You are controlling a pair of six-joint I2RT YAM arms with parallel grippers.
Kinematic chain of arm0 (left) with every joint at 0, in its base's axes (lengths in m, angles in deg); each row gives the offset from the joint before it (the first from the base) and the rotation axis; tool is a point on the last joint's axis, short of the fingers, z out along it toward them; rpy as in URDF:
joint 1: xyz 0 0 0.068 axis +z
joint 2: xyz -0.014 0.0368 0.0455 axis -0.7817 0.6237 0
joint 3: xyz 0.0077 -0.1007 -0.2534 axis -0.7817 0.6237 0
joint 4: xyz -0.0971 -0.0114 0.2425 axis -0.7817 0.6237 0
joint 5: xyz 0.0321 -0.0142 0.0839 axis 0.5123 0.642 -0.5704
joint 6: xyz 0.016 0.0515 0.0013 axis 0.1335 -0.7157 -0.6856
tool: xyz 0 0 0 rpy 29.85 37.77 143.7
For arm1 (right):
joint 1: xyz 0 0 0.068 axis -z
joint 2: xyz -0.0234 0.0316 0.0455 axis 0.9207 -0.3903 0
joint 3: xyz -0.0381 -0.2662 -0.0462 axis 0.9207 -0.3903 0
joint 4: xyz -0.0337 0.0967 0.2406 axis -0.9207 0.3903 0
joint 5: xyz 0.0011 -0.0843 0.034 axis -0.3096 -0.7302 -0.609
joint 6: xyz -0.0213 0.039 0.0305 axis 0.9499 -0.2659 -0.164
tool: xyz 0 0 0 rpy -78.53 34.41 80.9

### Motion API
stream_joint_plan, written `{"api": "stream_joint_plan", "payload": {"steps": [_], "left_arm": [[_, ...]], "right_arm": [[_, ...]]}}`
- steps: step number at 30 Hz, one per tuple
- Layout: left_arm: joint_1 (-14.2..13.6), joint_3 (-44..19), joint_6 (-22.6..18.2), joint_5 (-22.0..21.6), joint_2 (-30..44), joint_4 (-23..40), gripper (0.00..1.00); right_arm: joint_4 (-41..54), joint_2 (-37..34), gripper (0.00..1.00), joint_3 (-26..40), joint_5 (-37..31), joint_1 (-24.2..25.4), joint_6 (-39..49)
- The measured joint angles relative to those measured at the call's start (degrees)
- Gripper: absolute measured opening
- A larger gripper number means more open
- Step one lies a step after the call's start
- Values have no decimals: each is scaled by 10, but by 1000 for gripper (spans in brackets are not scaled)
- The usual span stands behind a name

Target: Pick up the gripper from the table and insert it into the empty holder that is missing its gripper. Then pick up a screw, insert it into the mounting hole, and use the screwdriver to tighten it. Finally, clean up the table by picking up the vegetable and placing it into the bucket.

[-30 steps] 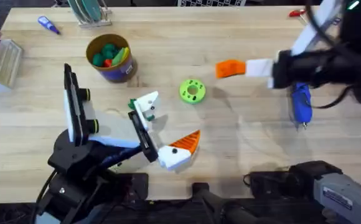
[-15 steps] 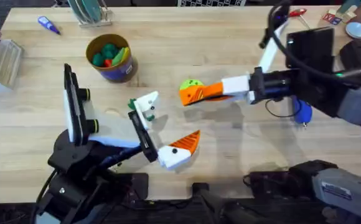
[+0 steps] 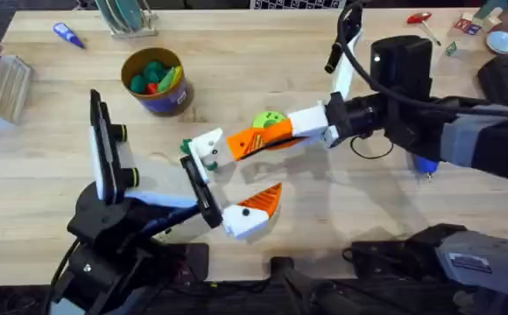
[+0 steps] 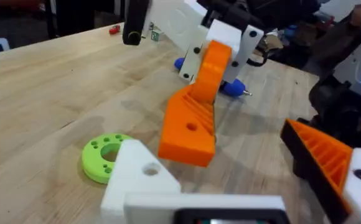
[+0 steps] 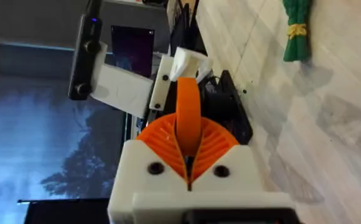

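Note:
My right gripper [image 3: 287,131] is shut on the orange wedge-shaped gripper [image 3: 247,142] and holds it above the table. The wedge's tip is right beside the plain white holder [image 3: 206,147] on my left arm. In the left wrist view the gripper [image 4: 190,124] hangs just beyond the holder [image 4: 142,180], apart from it. My left gripper [image 3: 229,179] is open, its other finger tipped with an orange wedge [image 3: 256,204]. A small green vegetable [image 3: 186,146] lies by the holder. The yellow bucket [image 3: 156,80] stands at the back left. The blue screwdriver [image 3: 425,163] is mostly hidden under my right arm.
A green disc with holes [image 3: 270,118] lies partly behind the held wedge. The bucket holds toy produce. A blue marker [image 3: 68,35] and a rack [image 3: 124,17] are at the back left. There is a red-handled tool [image 3: 420,17] at the back right and a clear box [image 3: 0,87] at the left edge.
My right arm has swung left across the table with the orange gripper, from near the screwdriver to beside the holder. The left arm has stayed still.

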Motion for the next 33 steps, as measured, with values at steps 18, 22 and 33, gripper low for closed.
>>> {"api": "stream_joint_plan", "payload": {"steps": [18, 22, 33], "left_arm": [[0, 0, 0, 0, 0, 0, 985], [0, 0, 0, -4, 0, 0, 985], [3, 0, 1, -17, 0, 1, 986]], "right_arm": [[-62, -32, 12, 0, -18, -31, -73], [-104, -44, 12, 0, -20, -37, -104], [-149, -70, 10, 0, -29, -49, -163]]}}
